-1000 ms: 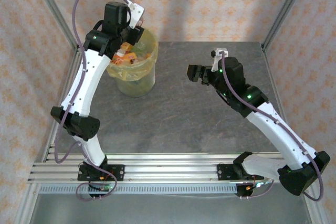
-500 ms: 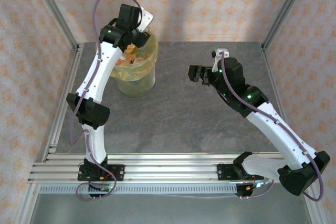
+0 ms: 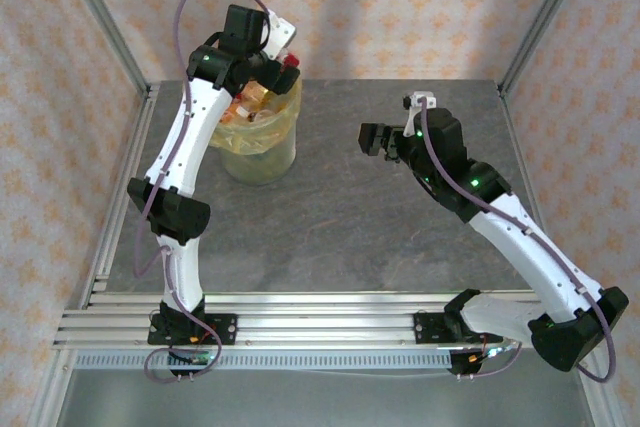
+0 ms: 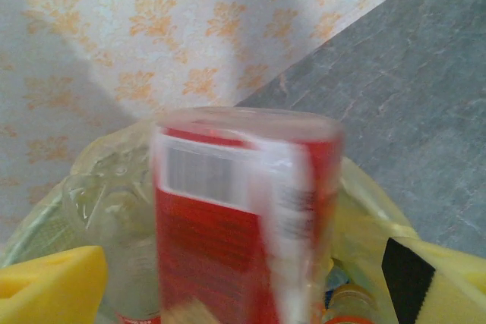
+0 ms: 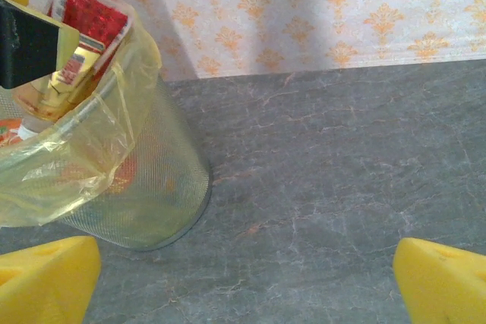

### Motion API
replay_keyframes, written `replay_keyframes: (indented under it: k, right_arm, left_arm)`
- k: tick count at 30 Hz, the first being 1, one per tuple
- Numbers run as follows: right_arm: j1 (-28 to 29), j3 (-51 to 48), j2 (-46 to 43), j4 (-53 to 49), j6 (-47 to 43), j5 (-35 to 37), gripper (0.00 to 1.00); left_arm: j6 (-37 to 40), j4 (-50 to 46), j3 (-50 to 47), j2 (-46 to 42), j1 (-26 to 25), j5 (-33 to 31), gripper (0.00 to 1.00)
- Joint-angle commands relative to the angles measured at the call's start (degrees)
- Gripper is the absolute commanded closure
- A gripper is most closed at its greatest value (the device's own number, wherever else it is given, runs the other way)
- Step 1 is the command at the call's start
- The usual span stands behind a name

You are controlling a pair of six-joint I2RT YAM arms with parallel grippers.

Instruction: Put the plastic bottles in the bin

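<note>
The bin (image 3: 262, 150), lined with a yellow-green bag, stands at the back left of the table and holds several plastic bottles (image 3: 250, 109). My left gripper (image 3: 272, 69) hangs over its far rim. In the left wrist view the gripper (image 4: 243, 282) is open, and a red-labelled bottle (image 4: 243, 218) sits blurred between the yellow fingers (image 4: 53, 282) with a gap on each side. The same bottle (image 5: 91, 17) shows above the bin's bag (image 5: 91, 142) in the right wrist view. My right gripper (image 3: 372, 137) is open and empty over the table, right of the bin.
Grey stone-look table (image 3: 380, 227) with patterned walls behind and metal frame posts at the corners. A clear crushed bottle (image 4: 114, 210) and an orange-capped one (image 4: 351, 303) lie inside the bin. Bare table (image 5: 342, 157) lies ahead of my right gripper (image 5: 247, 282).
My left arm swung right over the bin's rim and its jaws spread wide. The red-labelled bottle has come loose between them. The right arm has not moved.
</note>
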Motion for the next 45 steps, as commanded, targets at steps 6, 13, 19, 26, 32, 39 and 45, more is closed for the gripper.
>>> replay_keyframes:
  k: [6, 13, 19, 26, 32, 39, 45]
  right_arm:
    - [0.23, 2.37, 0.04, -1.29, -0.46, 1.09, 0.01]
    - [0.22, 2.10, 0.11, -0.94, -0.15, 0.73, 0.01]
    - [0.23, 2.10, 0.20, -0.76, -0.13, 0.34, 0.01]
    - [0.23, 1.63, -0.24, -0.86, -0.13, 0.72, 0.01]
    - [0.25, 1.36, -0.42, -0.59, -0.16, 0.82, 0.01]
    - [0.22, 1.39, -0.52, -0.50, -0.12, 0.82, 0.01]
    - [0.23, 1.33, -0.85, -0.66, -0.13, 1.08, 0.01]
  left_arm:
    - [-0.89, -2.08, 2.95, 0.82, 0.32, -1.90, 0.15]
    - [0.05, -3.54, 2.85, 2.84, 0.31, -6.99, 0.17]
    - [-0.62, -2.94, 1.34, 3.56, 0.31, -3.93, 0.14]
    - [0.27, -3.67, 0.94, 5.08, 0.41, -7.10, 0.19]
    - [2.44, -3.61, 0.11, 5.26, 0.41, -9.60, 0.36]
    - [6.24, -3.06, 1.87, 3.79, 0.40, -9.38, 0.53]
    - [11.09, -1.08, 2.06, 0.00, 0.41, -11.86, 0.60]
